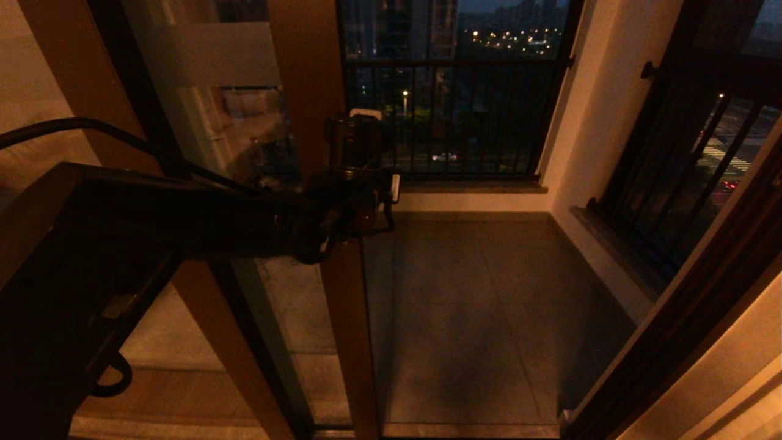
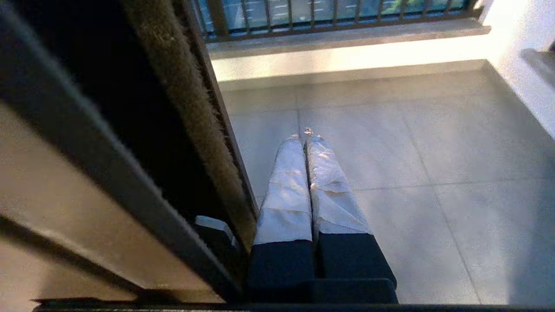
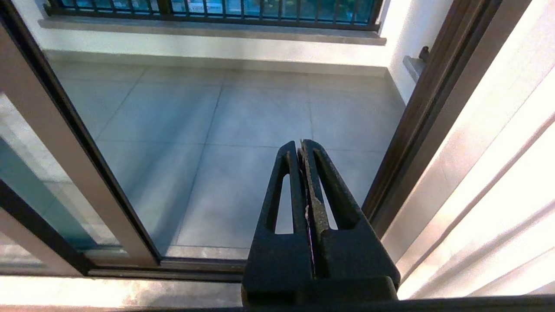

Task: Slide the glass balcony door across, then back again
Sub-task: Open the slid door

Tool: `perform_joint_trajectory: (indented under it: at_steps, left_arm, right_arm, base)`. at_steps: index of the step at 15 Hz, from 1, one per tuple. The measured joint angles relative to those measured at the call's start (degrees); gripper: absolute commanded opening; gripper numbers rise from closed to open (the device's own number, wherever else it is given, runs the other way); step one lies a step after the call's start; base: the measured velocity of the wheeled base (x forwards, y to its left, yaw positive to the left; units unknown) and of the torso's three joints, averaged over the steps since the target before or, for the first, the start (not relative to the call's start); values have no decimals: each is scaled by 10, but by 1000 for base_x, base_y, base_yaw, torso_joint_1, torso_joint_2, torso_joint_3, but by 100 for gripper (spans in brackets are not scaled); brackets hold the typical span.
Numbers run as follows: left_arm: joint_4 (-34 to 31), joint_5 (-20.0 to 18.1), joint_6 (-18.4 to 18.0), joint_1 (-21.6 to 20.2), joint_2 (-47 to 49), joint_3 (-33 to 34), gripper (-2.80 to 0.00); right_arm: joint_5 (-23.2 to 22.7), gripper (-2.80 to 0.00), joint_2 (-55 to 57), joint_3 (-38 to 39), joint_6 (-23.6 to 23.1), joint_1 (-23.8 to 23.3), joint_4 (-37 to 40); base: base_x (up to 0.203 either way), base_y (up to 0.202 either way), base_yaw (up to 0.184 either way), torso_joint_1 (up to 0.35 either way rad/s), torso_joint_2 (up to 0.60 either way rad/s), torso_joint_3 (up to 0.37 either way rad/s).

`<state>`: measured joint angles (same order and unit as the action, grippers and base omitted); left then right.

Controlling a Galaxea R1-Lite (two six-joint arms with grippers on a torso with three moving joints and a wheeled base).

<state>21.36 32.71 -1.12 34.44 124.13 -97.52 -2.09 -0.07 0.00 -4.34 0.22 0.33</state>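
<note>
Brown-framed glass balcony door (image 1: pixel 244 140), brushy edge strip beside left tool (image 2: pixel 307 132), tape-wrapped fingers pressed together.

The glass balcony door (image 1: pixel 256 183), brown-framed with a frosted band near its top, stands slid leftward, doorway open.

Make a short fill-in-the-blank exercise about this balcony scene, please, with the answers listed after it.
1. The left gripper, wrapped in pale tape, has its fingers ____.
2. The left gripper sits beside the edge of the brown-framed sliding glass balcony door, and the doorway onto the balcony stands ____.
3. The balcony floor is covered with grey ____.
4. The black right gripper hangs over the floor and holds ____.

Answers: shut; open; tiles; nothing
</note>
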Motion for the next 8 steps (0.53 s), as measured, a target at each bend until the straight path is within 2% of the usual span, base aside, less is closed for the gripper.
perform_joint_trajectory:
  at_steps: [8]
  left_arm:
    - [0, -5, 0, -31, -11, 18, -280]
  right_arm:
    - [0, -280, 0, 0, 0, 0, 0]
  base:
    - [0, 0, 0, 0, 0, 0]
